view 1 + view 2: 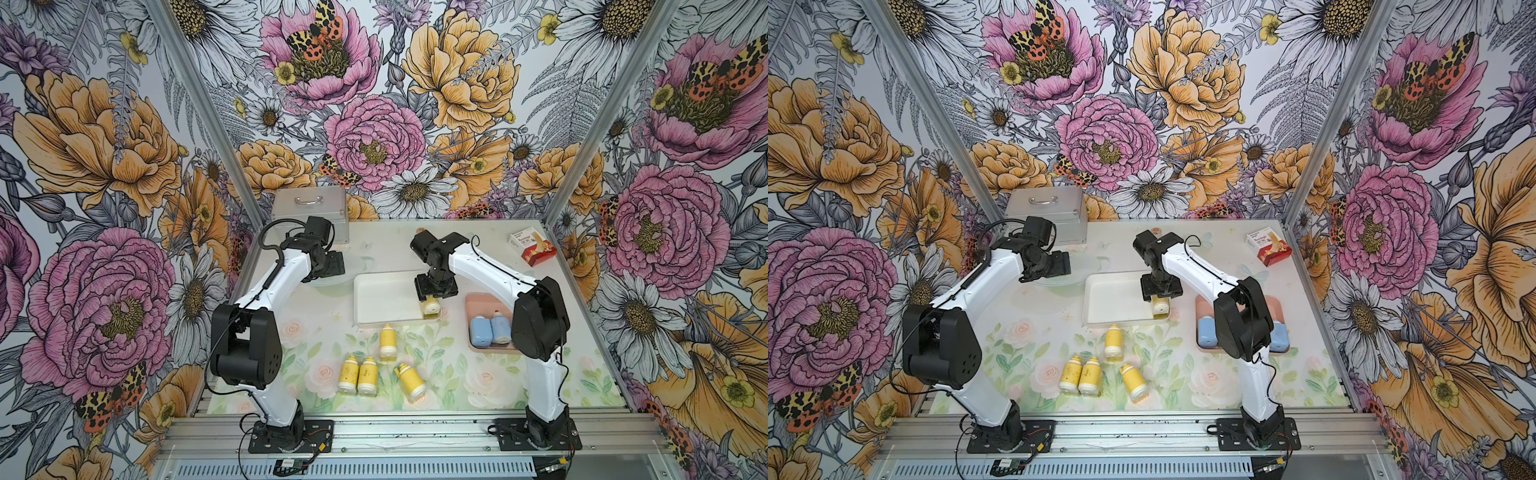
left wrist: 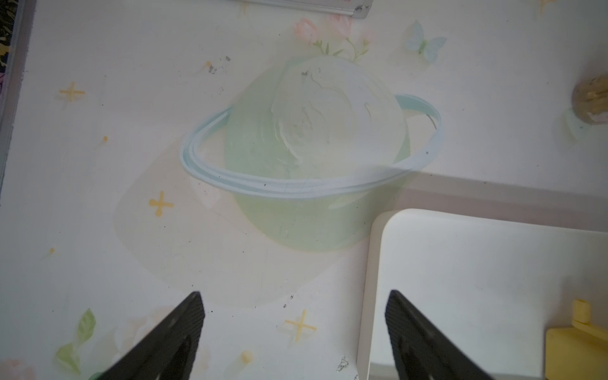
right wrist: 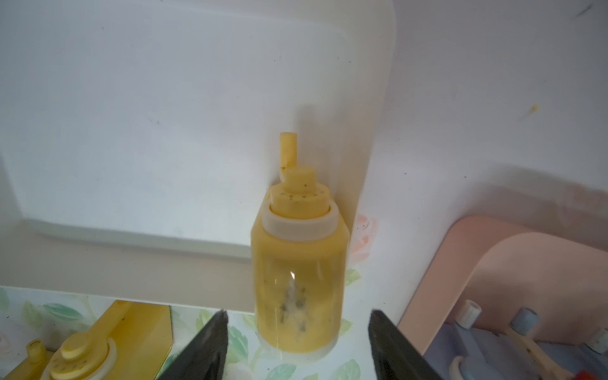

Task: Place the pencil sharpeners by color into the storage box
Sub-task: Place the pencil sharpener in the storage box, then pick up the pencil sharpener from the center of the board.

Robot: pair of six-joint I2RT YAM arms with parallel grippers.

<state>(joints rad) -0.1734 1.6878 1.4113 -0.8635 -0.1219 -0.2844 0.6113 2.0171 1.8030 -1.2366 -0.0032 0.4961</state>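
A yellow pencil sharpener (image 3: pixel 297 263) lies in the near right corner of the white storage tray (image 1: pixel 386 299), nozzle pointing away. My right gripper (image 3: pixel 298 312) hangs just over it (image 1: pixel 432 296), open, with a gap between each finger and the sharpener's white base end. Several more yellow sharpeners (image 1: pixel 387 341) (image 1: pixel 367 376) lie on the mat in front of the tray. Light-blue sharpeners (image 1: pixel 490 328) sit in the pink tray (image 1: pixel 478 300), partly hidden by the right arm. My left gripper (image 2: pixel 293 292) hovers open and empty left of the white tray (image 2: pixel 477 263).
A silver metal case (image 1: pixel 309 212) stands at the back left. A red and white carton (image 1: pixel 533 248) lies at the back right. A small brown vial (image 2: pixel 590 102) sits behind the white tray. Flowered walls close in three sides.
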